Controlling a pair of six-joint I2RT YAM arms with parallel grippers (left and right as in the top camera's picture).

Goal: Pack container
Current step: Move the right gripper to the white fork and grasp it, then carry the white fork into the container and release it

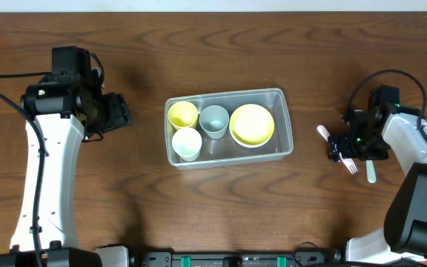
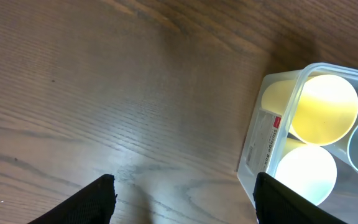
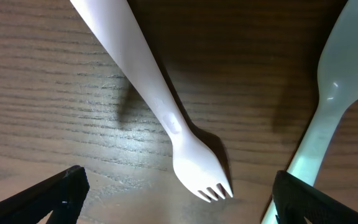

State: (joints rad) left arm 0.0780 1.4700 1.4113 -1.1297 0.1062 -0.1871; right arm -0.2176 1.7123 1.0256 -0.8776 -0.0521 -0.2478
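Dark wood-grain table (image 1: 221,44) fills every view, and the clear container (image 1: 228,94) sits at its middle, between my two arms. Inside it, a yellow cup (image 1: 183,114) stands at the far left corner with a white cup (image 1: 187,143) just beside it at the near left. A grey-blue cup (image 1: 214,121) is next to them, and a yellow bowl (image 1: 252,124) takes the right end.

My left gripper (image 1: 117,111) hangs over bare wood, apart from the tub's left side. My left wrist camera shows its fingers (image 2: 98,199) spread wide with nothing between them (image 2: 185,205). The tub's corner (image 2: 291,106) shows at the right of that view, with a label (image 2: 263,146) on its wall and the yellow cup (image 2: 325,109) and white cup (image 2: 303,174) glowing through it.

My right gripper (image 1: 351,147) is low over the table, well apart from the tub's right side, and its jaws are also spread. A white fork (image 3: 160,106) lies flat on the wood between my fingers (image 3: 55,196) — I touch it on neither side. A pale green spoon (image 3: 328,106) lies close by my other finger; whether they meet I cannot tell. From overhead the fork's handle (image 1: 322,133) and the spoon (image 1: 371,173) stick out from under my gripper.
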